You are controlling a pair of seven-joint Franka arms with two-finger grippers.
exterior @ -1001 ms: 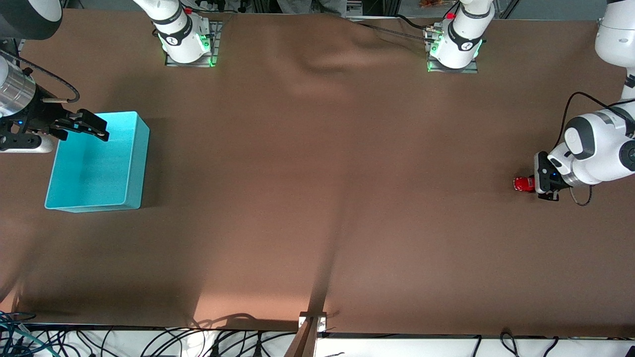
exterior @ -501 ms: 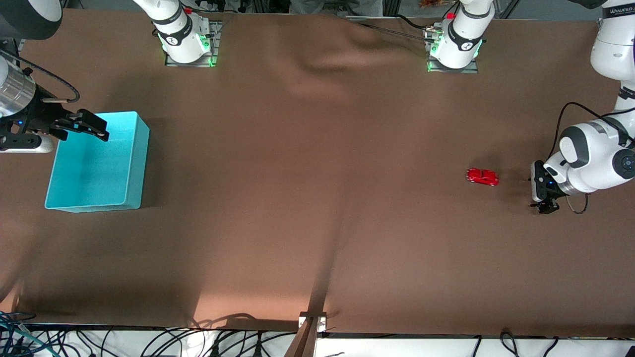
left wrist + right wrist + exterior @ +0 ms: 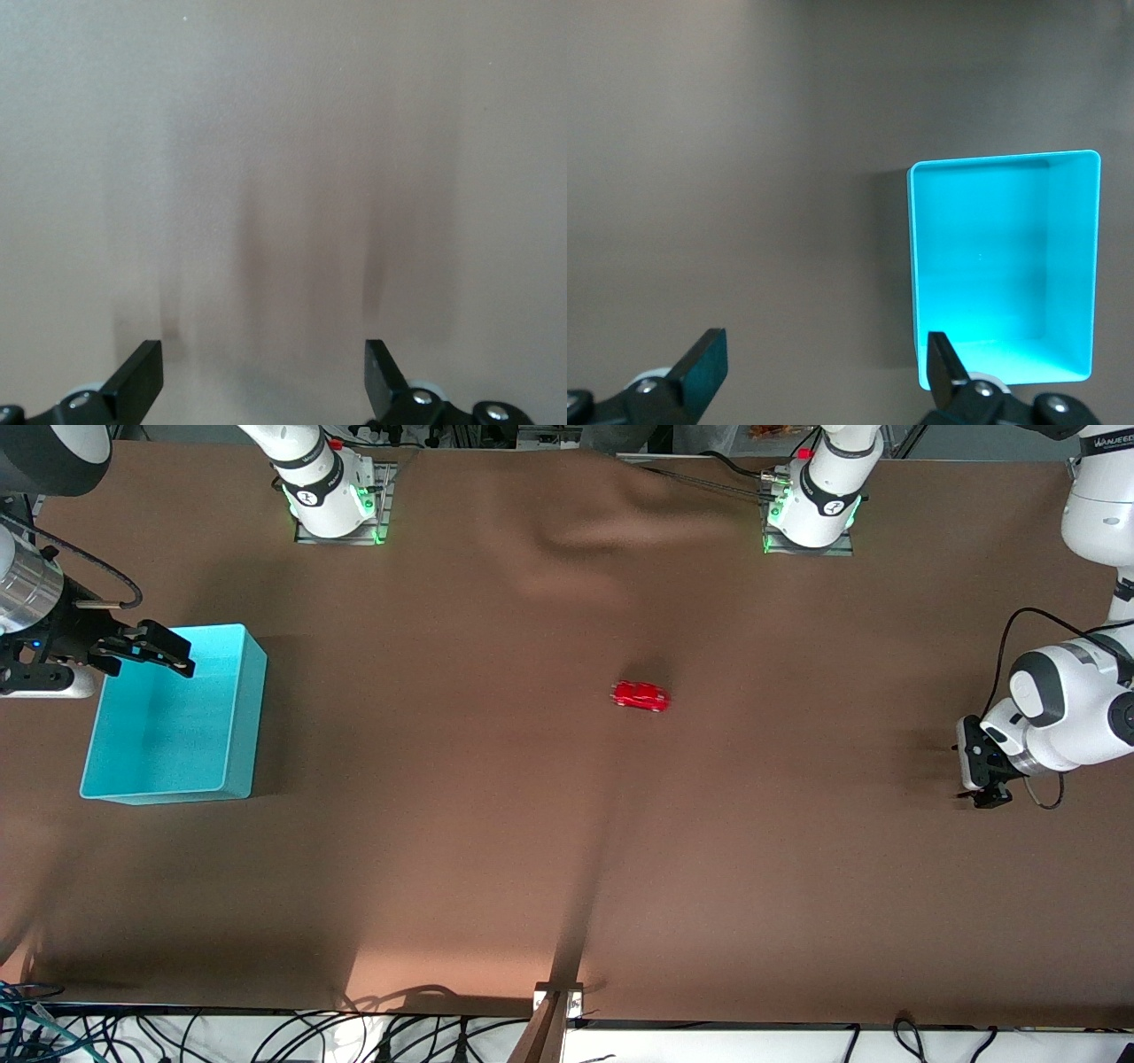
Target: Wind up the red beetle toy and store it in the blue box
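The red beetle toy (image 3: 640,695) stands alone on the brown table near its middle, held by nothing. My left gripper (image 3: 967,766) is low over the table at the left arm's end, open and empty; the left wrist view shows only bare cloth between its fingers (image 3: 261,359). The blue box (image 3: 244,717) sits empty at the right arm's end. My right gripper (image 3: 182,657) hovers over the box's corner nearest the right arm's base, open and empty. In the right wrist view (image 3: 824,345) the box (image 3: 992,257) lies beside one finger.
The brown cloth covering the table (image 3: 549,850) has a raised wrinkle (image 3: 611,522) between the two arm bases. A small bracket (image 3: 558,1001) sits at the table's edge nearest the camera, with cables below it.
The left gripper let go of the red toy. The toy rolled across the table from the left gripper toward the right arm's end, reaching the middle. The right arm has not moved.
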